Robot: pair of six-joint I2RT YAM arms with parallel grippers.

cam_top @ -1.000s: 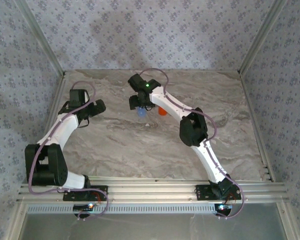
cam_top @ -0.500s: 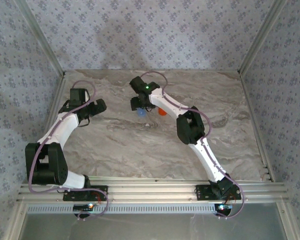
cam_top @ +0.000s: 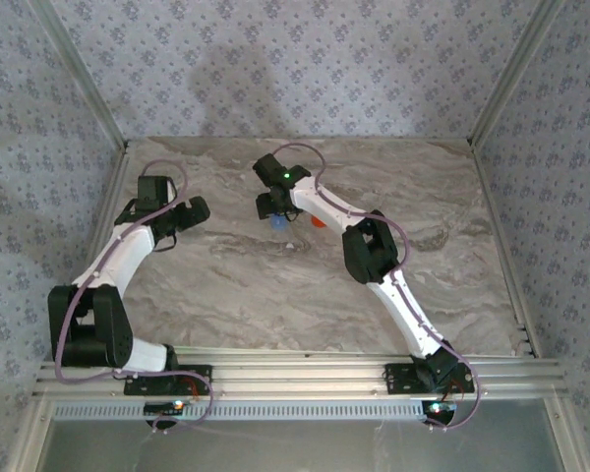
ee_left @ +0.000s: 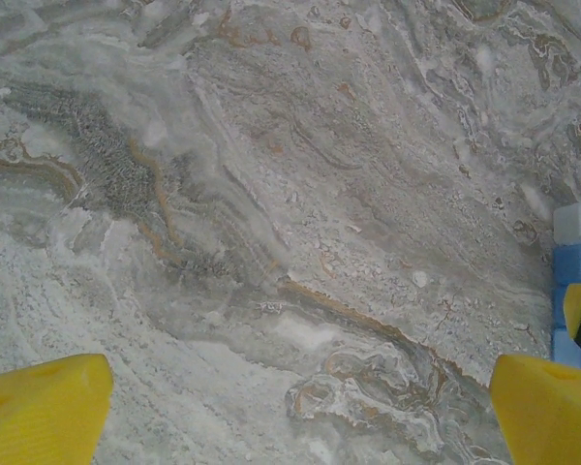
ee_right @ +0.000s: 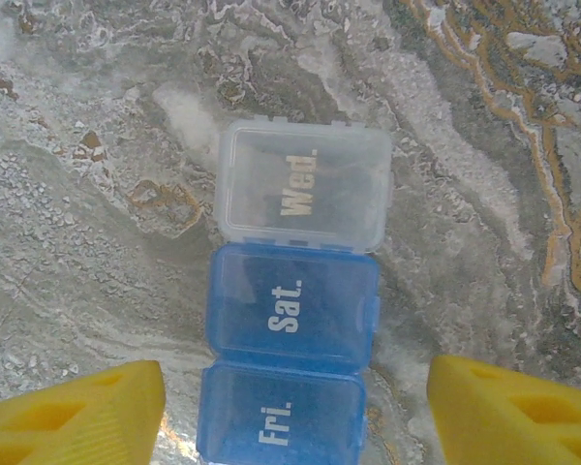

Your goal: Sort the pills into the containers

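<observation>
The left arm (cam_top: pixel 118 256) runs along the left edge of the desk (cam_top: pixel 226 285). The left pincer (cam_top: pixel 190 210) sits close to the left wall (cam_top: pixel 39 147). Its yellow fingers (ee_left: pixel 39 412) are spread wide, with bare marble between them and nothing held. A sliver of the pill boxes (ee_left: pixel 576 257), pale above blue, shows at the right edge of its wrist view, well apart from it.

The boxes lie flat toward the middle of the far half of the desk. They touch end to end in one row: a clear box (ee_right: pixel 302 184) marked Wed., a blue box (ee_right: pixel 292 308) marked Sat., and a second blue box (ee_right: pixel 283 418) marked Fri. The long axis of the row runs straight away from the right pincer (ee_right: pixel 295 412), square to the line between its fingers. The lettering lies along the row and reads away from the pincer.

That pincer is open fairly wide, with one finger on each side of the Fri. box. A strip of bare marble shows on both sides, and it holds nothing.

Just right of it, an orange container (cam_top: pixel 318 221) is partly hidden by the right arm (cam_top: pixel 374 256).

There is open marble across the near half between the arms. More lies right of the right arm, out to the right wall (cam_top: pixel 551 177).
</observation>
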